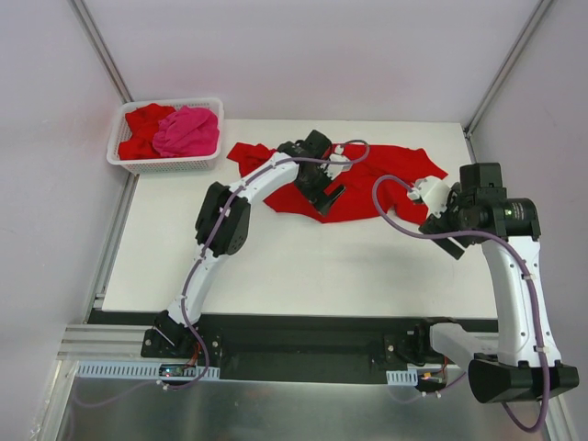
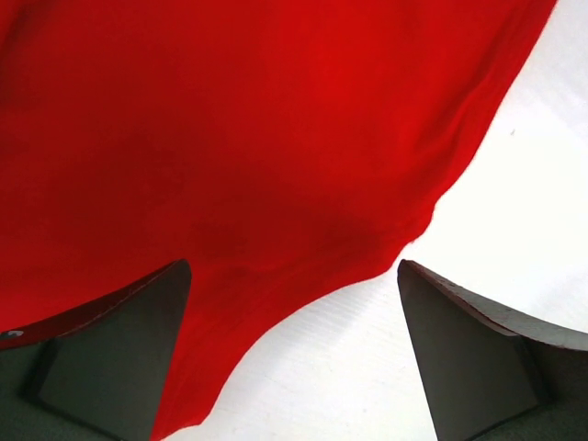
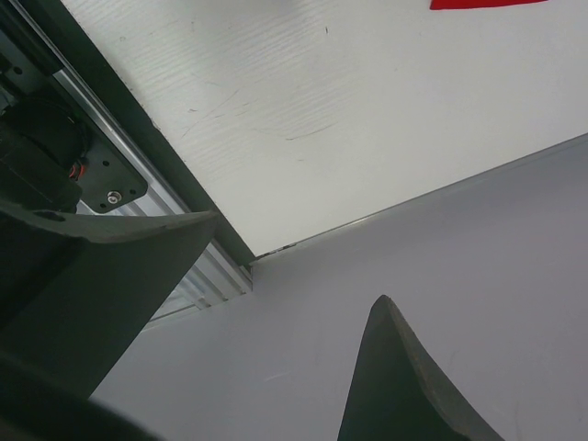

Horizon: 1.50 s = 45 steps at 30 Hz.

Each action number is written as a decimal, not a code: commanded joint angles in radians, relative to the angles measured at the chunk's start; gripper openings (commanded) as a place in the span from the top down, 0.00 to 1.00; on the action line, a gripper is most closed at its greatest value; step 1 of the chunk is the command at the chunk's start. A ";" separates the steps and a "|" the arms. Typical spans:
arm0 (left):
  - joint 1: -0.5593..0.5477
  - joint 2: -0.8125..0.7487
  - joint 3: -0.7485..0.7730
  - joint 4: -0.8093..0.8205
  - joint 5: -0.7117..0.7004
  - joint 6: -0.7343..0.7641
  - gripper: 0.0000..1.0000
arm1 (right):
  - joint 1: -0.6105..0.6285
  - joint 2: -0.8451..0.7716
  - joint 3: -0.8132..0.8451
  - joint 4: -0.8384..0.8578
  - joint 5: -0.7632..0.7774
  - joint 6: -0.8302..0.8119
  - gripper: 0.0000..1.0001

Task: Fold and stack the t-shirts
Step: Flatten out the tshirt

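Hovering over a red t-shirt (image 1: 390,175) spread on the table (image 1: 303,266), the left gripper (image 2: 294,271) is holding its fingers released, grasping nothing. The right gripper (image 3: 296,257) is hanging near the table's right edge, fingers likewise spread and empty.

Red t-shirt (image 2: 230,138): soft matt cloth, fine knit, no sheen. Pink t-shirt (image 1: 188,130): same matt cloth, crumpled. Basket (image 1: 165,165): white plastic lattice. Table (image 3: 367,92): white matt top, faint linear grain, hairline scratches. Left gripper (image 2: 294,262) fingers (image 2: 478,358): dark grey, matt, smooth. Left arm shell (image 1: 266,182): white, slight gloss. Rail (image 3: 216,276): ribbed bare metal.
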State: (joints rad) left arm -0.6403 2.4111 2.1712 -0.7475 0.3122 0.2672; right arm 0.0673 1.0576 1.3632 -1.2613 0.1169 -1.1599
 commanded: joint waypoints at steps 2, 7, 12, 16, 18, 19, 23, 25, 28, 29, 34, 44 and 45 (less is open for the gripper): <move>-0.029 -0.099 -0.108 -0.065 -0.160 0.136 0.03 | -0.004 0.015 0.043 0.008 0.006 -0.018 0.20; -0.019 -0.144 -0.189 -0.075 -0.223 0.251 0.02 | -0.007 0.019 0.037 0.019 0.007 -0.021 0.20; -0.016 -0.119 -0.150 -0.073 -0.254 0.280 0.03 | -0.008 0.018 0.031 0.025 -0.002 -0.014 0.20; -0.021 -0.090 -0.120 -0.075 -0.239 0.273 0.25 | -0.008 0.022 0.037 0.031 -0.002 -0.011 0.20; -0.021 -0.076 -0.119 -0.075 -0.234 0.268 0.38 | -0.008 0.024 0.039 0.033 -0.002 -0.014 0.20; -0.022 -0.075 -0.125 -0.076 -0.217 0.273 0.41 | -0.008 0.024 0.040 0.034 0.000 -0.018 0.20; -0.022 -0.081 -0.171 -0.076 -0.209 0.285 0.46 | -0.008 0.031 0.047 0.039 0.004 -0.030 0.19; -0.022 -0.089 -0.209 -0.076 -0.203 0.297 0.40 | -0.006 0.036 0.050 0.043 0.006 -0.034 0.19; -0.022 -0.106 -0.251 -0.076 -0.203 0.308 0.37 | -0.006 0.042 0.057 0.042 0.004 -0.037 0.19; -0.024 -0.103 -0.257 -0.075 -0.211 0.310 0.36 | -0.007 0.044 0.057 0.043 0.001 -0.037 0.19; -0.022 -0.090 -0.258 -0.075 -0.236 0.325 0.58 | -0.008 0.048 0.068 0.043 -0.003 -0.034 0.19; -0.022 -0.124 -0.271 -0.076 -0.266 0.346 1.00 | -0.008 0.048 0.062 0.051 -0.008 -0.035 0.19; -0.024 -0.141 -0.275 -0.076 -0.275 0.351 1.00 | -0.008 0.048 0.062 0.057 -0.008 -0.037 0.19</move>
State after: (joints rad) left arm -0.6704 2.3199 1.9358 -0.7959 0.0860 0.5884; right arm 0.0666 1.1065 1.3914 -1.2156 0.1184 -1.1866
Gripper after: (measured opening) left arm 0.015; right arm 0.809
